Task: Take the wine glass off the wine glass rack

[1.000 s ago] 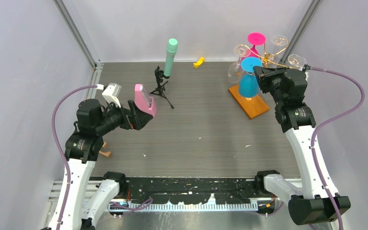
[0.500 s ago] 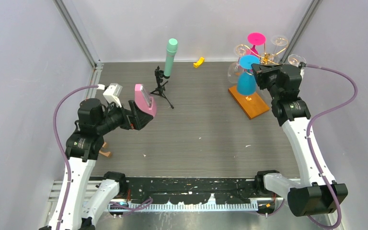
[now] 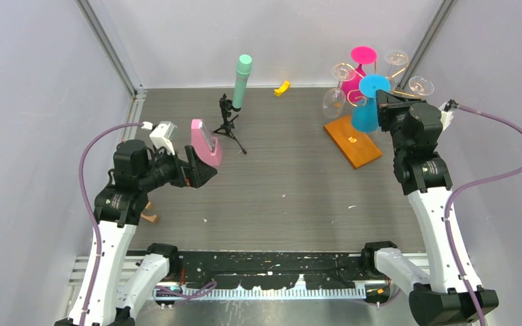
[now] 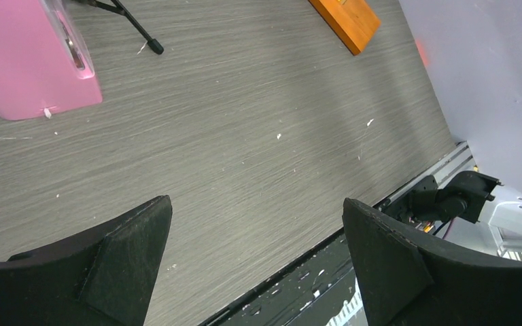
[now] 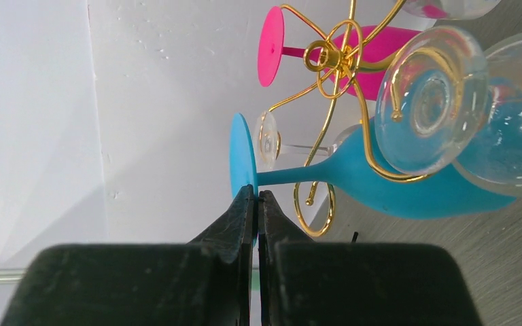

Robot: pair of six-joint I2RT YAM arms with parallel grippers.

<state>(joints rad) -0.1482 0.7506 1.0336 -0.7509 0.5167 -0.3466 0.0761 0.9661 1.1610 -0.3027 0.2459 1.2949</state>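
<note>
— Across the grey table (image 3: 279, 183), what stands largest?

— At the far right corner, the wine glass rack (image 5: 329, 60). Gold wire arms curl out from a thin stem, and it stands on a flat orange-brown wooden base (image 3: 353, 142).

— What hangs in it?

— Glasses, bowls down and feet up among the wire curls. There is a pink glass (image 3: 362, 57) on the far side and clear glasses (image 3: 333, 102) around it.

— And the blue one?

— The blue wine glass (image 5: 380, 193) is tilted, right against the wire arms, with its bowl over the far end of the base. The right gripper (image 5: 257, 197) has its two fingers pressed together on the edge of the blue foot, so it holds the glass by that disc. A gold curl crosses the stem in the wrist view. I can't tell whether the stem is clear of the wire.

— The other arm?

— The left gripper (image 4: 255, 207) hovers over the left part of the table. Its fingers are spread wide, with only tabletop between them.

— Anything near it?

— A pink wedge-shaped holder (image 3: 205, 142) sits just beyond it. Something thin and grey lies in its top groove, but I can't make out what. Farther back, a small black tripod (image 3: 229, 125) carries a leaning mint-green tube (image 3: 242, 81). Smallest of all, a yellow piece (image 3: 283, 87) lies by the back wall.
</note>
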